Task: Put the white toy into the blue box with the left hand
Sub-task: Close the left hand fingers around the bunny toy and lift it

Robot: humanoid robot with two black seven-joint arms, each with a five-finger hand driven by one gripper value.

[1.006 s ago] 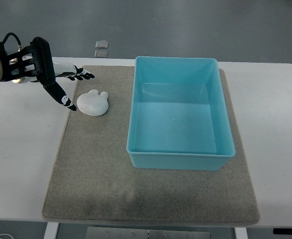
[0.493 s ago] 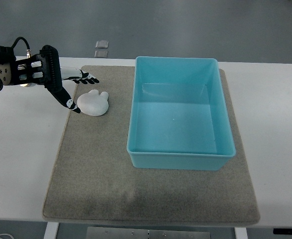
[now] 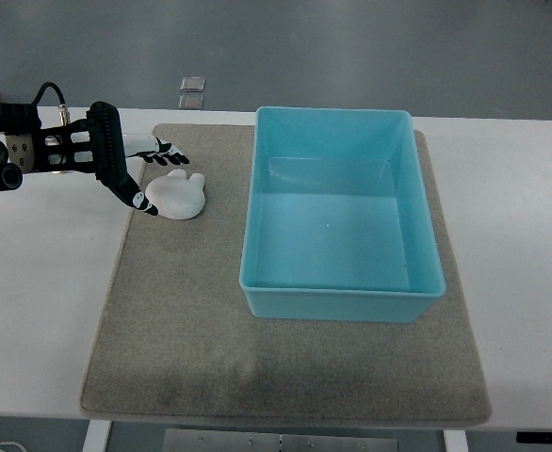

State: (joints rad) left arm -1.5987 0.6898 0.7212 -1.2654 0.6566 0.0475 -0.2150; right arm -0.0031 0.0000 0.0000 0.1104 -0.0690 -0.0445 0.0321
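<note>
A white rabbit-shaped toy (image 3: pixel 176 195) lies on the grey mat (image 3: pixel 182 311), left of the blue box (image 3: pixel 337 213). My left hand (image 3: pixel 154 174) reaches in from the left edge and is open. Its thumb tip (image 3: pixel 146 204) touches or nearly touches the toy's left side, and the spread fingers (image 3: pixel 166 149) sit just behind the toy. The toy rests flat on the mat, not lifted. The box stands upright on the mat with nothing inside. The right arm is out of view.
The white table (image 3: pixel 40 301) extends beyond the mat on both sides. Two small square plates (image 3: pixel 191 91) lie on the floor past the table's far edge.
My left hand has moved right and slightly lower toward the toy, closing the gap until the thumb reaches its left side. The toy and box have not moved.
</note>
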